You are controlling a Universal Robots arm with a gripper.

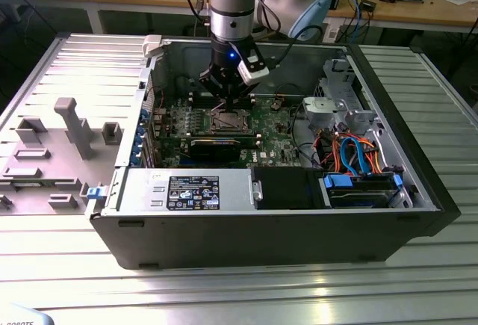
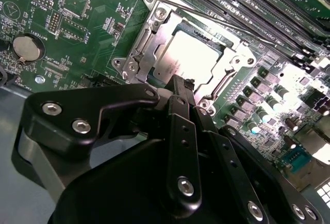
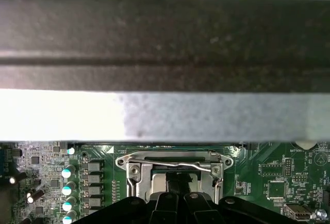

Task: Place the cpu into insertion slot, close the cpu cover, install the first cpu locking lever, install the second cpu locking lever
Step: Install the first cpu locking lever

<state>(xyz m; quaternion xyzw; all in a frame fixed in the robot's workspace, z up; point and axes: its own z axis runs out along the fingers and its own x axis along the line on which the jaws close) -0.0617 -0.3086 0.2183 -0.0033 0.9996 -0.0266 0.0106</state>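
I see the gripper (image 2: 181, 84) low over the cpu cover (image 2: 148, 46) — fingers (image 2: 178, 100) pinched narrow, holding nothing; cpu (image 2: 188, 62) showing through the cover's window, green motherboard (image 2: 93, 33) around

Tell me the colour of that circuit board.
The motherboard is green, clearest in second wrist view.

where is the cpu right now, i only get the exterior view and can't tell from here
Observer: in the second wrist view the cpu sits in the insertion slot, silver top up.
Operator: cover down or up
Observer: the cpu cover lies flat around it, with the cpu showing through its window.
Operator: and the gripper
Observer: the gripper is right at the cover's edge. I can't tell if it touches.
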